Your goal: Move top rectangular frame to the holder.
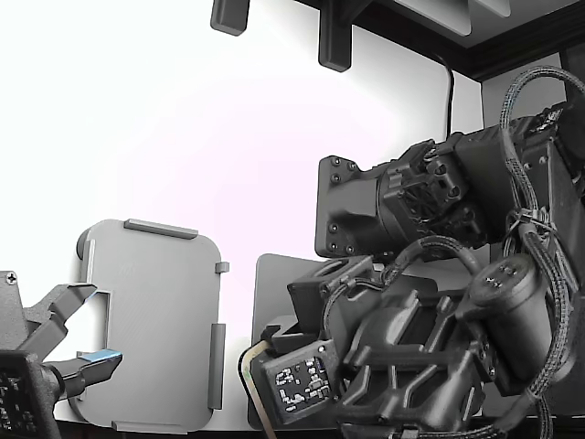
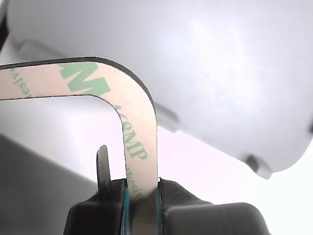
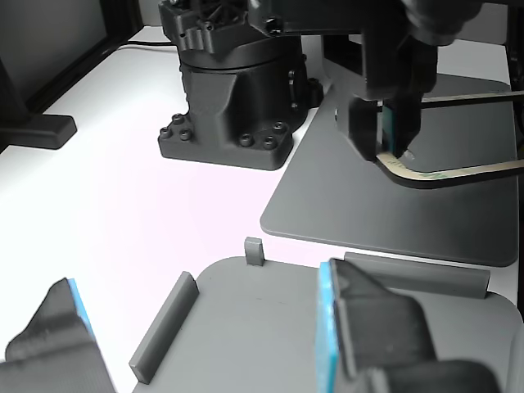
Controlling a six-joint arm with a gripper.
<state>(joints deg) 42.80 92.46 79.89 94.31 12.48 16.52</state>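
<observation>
My gripper is shut on the top rectangular frame, pinching one side near a rounded corner. The frame is thin and cream-beige with green print and a dark edge. In the other view my gripper holds the frame lifted a little above the dark grey mat. In the exterior view only the frame's corner shows below my arm. The light grey holder lies at the exterior view's left, apart from the frame. It also shows in the wrist view and in the other view.
A second arm's open gripper with blue-padded fingers hangs over the holder's near edge. A black arm base stands behind the mat. The holder has raised tabs along its edges. The white table lies around them.
</observation>
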